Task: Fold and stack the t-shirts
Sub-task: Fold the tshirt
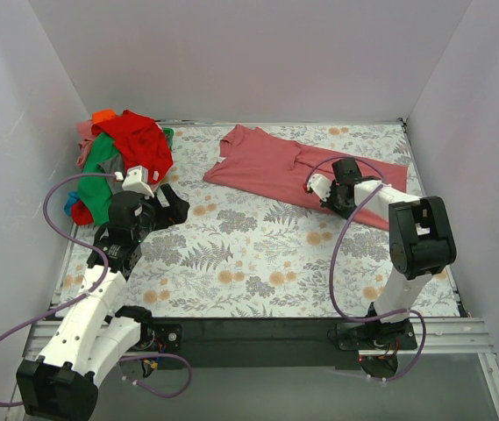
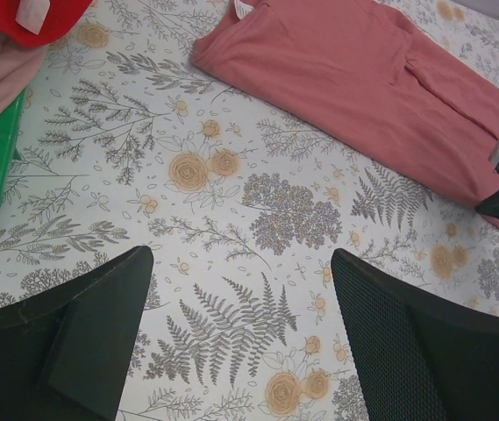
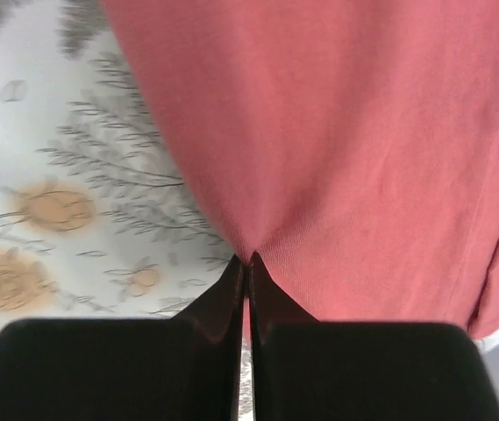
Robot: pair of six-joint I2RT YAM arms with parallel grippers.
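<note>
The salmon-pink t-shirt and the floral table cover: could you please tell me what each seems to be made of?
Salmon-pink t-shirt: soft matte knit, likely cotton jersey; fine ribbing shows, and it puckers where the right gripper pinches it. Floral table cover: thin printed sheet lying flat, smooth; fabric or vinyl, unclear.

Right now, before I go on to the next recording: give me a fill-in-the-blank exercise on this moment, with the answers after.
The right gripper is ____ on the salmon-pink t-shirt.
The left gripper stands ____, holding nothing, over the floral table cover.
The pile of t-shirts lies at the cover's far ____ corner.
Answers: shut; open; left.
</note>
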